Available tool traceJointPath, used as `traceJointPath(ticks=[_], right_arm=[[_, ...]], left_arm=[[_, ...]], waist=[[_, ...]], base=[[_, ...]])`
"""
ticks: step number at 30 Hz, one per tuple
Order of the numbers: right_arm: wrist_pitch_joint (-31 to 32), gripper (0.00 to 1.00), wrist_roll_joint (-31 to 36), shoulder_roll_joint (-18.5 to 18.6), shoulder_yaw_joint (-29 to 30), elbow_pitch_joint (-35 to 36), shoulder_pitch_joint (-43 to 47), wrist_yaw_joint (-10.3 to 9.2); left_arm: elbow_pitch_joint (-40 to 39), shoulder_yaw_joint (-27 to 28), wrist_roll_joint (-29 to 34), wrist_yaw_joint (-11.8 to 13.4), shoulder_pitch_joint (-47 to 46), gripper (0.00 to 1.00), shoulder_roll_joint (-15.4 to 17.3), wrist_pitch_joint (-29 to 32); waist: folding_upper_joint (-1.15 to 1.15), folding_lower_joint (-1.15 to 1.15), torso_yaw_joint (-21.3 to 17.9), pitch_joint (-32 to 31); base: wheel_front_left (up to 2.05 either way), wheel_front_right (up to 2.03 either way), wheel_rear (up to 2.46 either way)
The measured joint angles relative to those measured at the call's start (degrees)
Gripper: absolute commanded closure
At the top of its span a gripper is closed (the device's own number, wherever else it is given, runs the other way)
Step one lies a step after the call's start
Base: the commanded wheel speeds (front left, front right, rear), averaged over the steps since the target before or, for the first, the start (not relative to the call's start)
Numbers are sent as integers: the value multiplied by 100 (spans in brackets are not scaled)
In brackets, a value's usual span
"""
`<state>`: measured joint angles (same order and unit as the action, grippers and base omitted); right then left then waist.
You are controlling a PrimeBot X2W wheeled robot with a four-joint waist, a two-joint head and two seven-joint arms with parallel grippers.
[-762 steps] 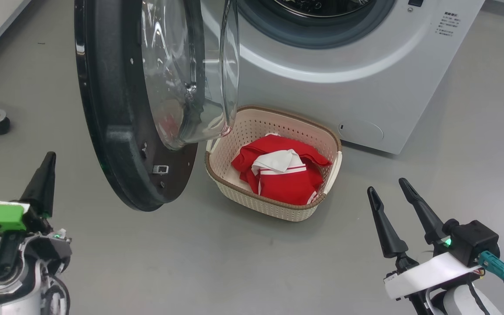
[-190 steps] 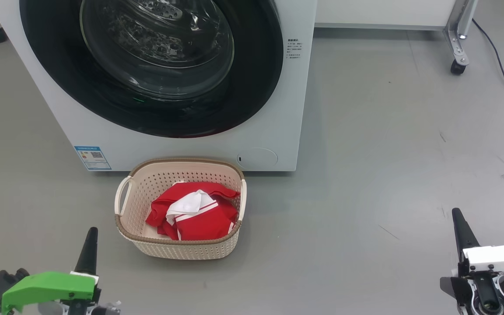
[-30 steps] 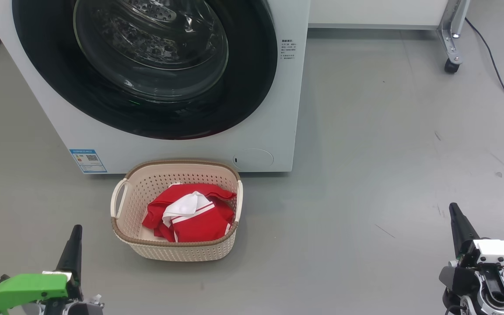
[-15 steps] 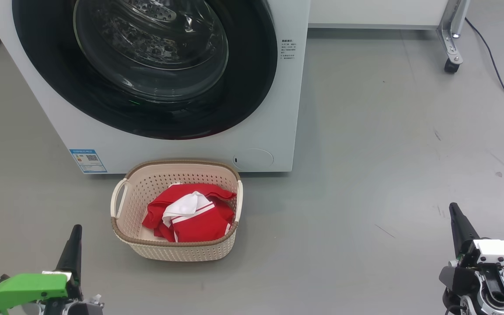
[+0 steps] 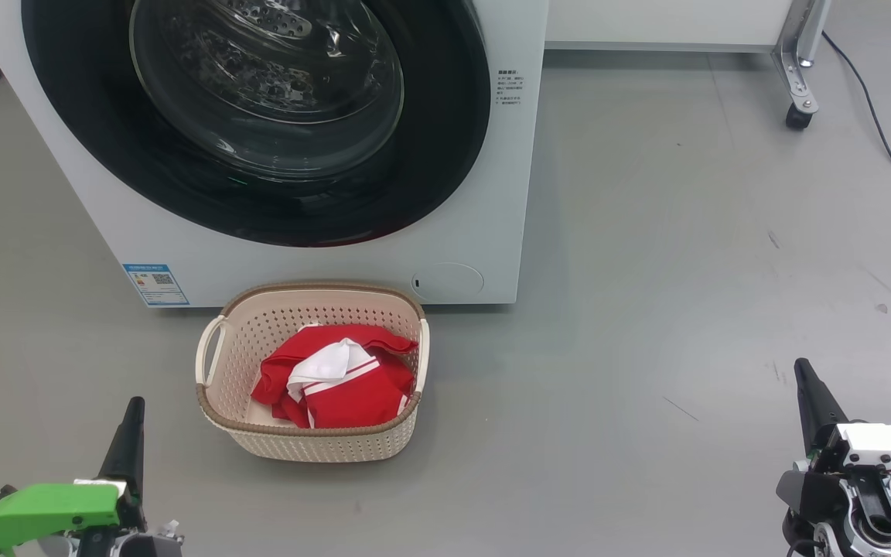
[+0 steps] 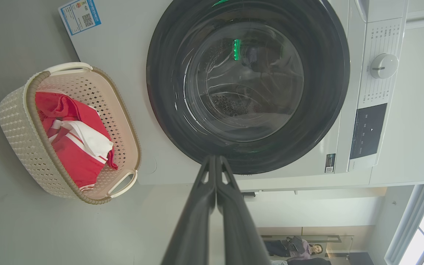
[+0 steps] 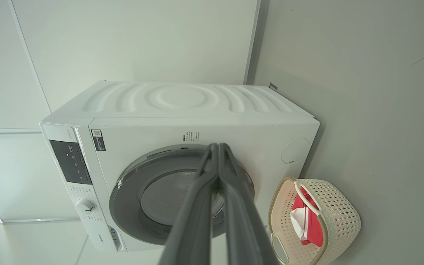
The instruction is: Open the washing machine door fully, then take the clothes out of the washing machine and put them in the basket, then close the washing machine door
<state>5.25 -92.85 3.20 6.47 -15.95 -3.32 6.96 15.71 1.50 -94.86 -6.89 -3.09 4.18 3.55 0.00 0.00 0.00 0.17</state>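
In the head view, one big white front-loading washing machine (image 5: pixel 511 193) stands with its one round, black-rimmed glass door (image 5: pixel 445 155) closed. Just before it, one cream perforated plastic basket (image 5: pixel 314 447) holds one heap of red-and-white fabric clothes (image 5: pixel 341 391) (garment count unclear). The left gripper (image 5: pixel 133 410) and right gripper (image 5: pixel 803 371) hang low, well apart. In the left wrist view, its two dark fingers are pressed together, empty. The right wrist view shows the same.

Glossy black door rim (image 5: pixel 445 186), perforated plastic basket (image 5: pixel 314 445), red cloth (image 5: pixel 353 394).
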Motion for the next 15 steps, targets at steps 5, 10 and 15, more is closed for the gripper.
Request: traceJointPath(ticks=[5, 10, 15], right_arm=[[0, 100, 0, -1, 1, 1, 0, 0], [0, 100, 0, -1, 3, 2, 0, 0], [0, 100, 0, -2, 4, 3, 0, 0]], left_arm=[[-1, 2, 1, 0, 0, 100, -1, 0], [-2, 4, 7, 0, 0, 100, -1, 0], [-3, 5, 7, 0, 0, 100, -2, 0]], waist=[[0, 0, 0, 0], [0, 0, 0, 0], [0, 0, 0, 0]], base=[[0, 0, 0], [0, 0, 0], [0, 0, 0]])
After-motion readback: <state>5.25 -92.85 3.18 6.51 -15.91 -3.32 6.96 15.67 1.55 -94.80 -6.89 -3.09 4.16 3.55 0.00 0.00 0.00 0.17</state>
